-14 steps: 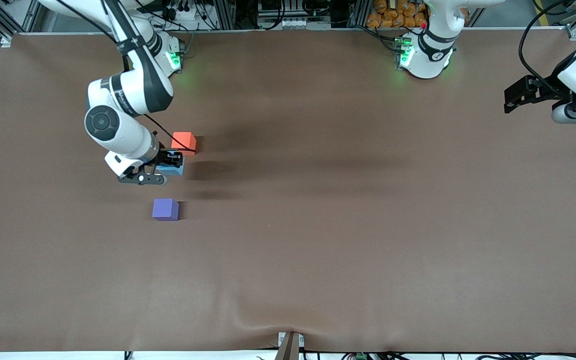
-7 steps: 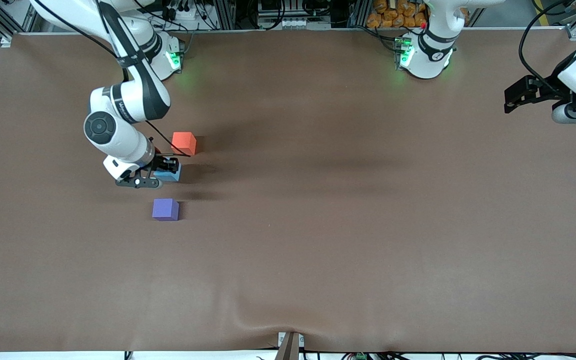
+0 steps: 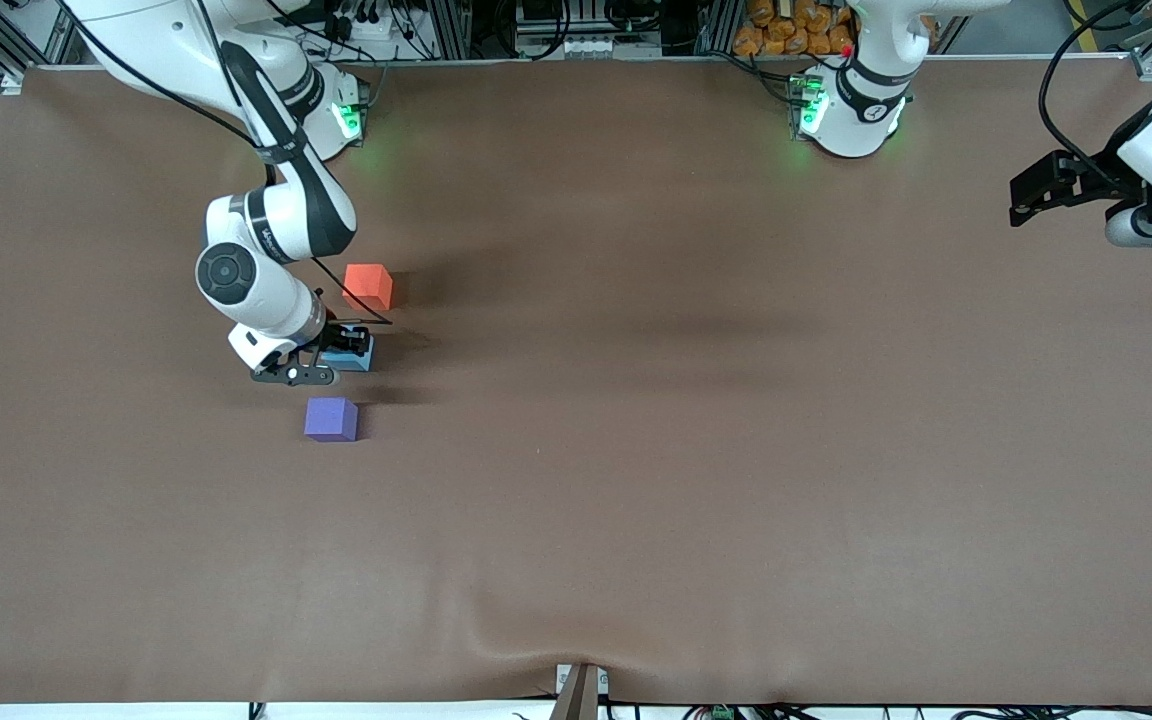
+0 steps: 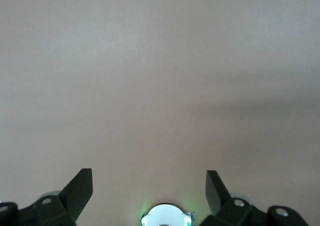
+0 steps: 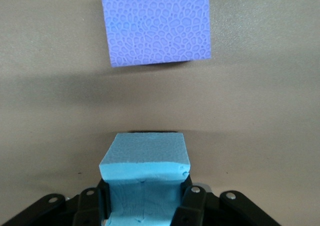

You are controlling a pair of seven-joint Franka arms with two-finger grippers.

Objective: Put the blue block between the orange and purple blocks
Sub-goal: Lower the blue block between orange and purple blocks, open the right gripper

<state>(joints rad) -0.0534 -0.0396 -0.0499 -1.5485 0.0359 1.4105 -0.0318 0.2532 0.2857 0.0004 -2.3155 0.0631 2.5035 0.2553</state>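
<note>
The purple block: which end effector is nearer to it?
Right. The right end effector holds the blue block just beside the purple block; the left end effector waits at the table's left-arm end.

The right tool carried the blue block toward the purple block.

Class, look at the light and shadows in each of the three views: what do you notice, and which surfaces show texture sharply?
Front view: soft dark shadow bands on the table beside the orange block.
Right wrist view: purple block shows crisp cell texture; the blue block sits in the right gripper.
Left wrist view: unevenly lit cloth, soft dark bands at the right, green glow low down.
</note>
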